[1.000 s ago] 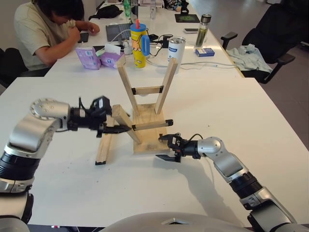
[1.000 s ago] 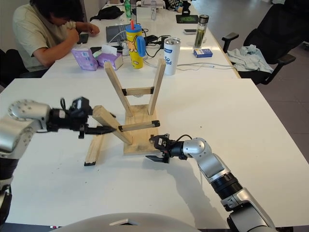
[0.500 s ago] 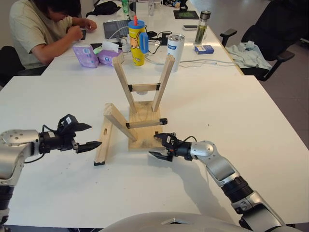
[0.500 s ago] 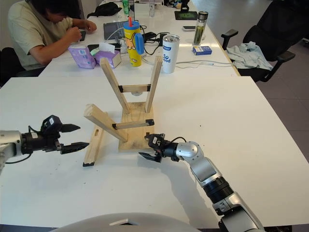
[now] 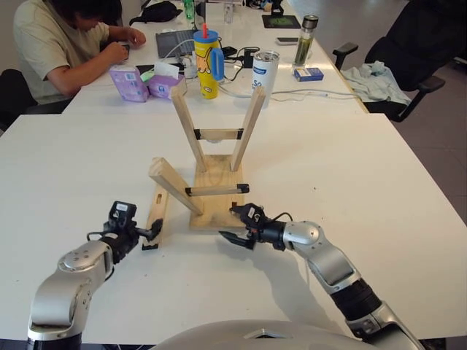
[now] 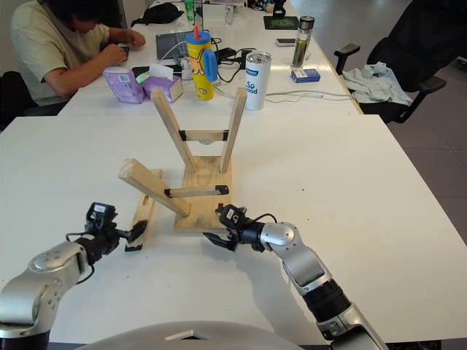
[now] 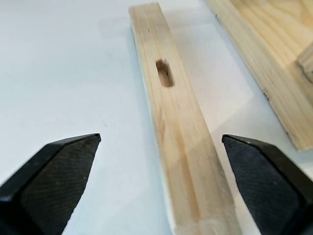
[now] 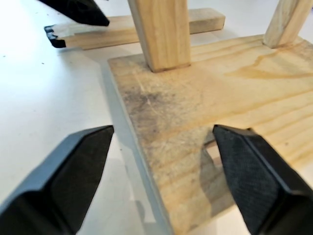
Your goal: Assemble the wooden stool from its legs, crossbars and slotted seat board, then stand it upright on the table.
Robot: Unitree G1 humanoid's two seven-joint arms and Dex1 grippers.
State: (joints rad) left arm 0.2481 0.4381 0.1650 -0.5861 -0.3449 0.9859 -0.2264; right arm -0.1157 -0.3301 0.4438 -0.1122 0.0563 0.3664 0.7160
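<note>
The left gripper (image 5: 149, 233) has let go of the leaning leg (image 5: 174, 186) and dropped to the table left of the seat board (image 5: 219, 210). It now sits released, jaws spread to either side of the near end of the loose leg (image 5: 156, 211). I judge the fourth leg is next to be picked up and fitted. At the board's near edge the right gripper (image 5: 232, 223) stays unclenched, steadying nothing yet.

The left wrist view adds a closer look at the loose leg's slot (image 7: 165, 73), also visible from the head. The right wrist view shows the board's corner between spread fingers (image 8: 73, 166), with what looks like an empty slot.
</note>
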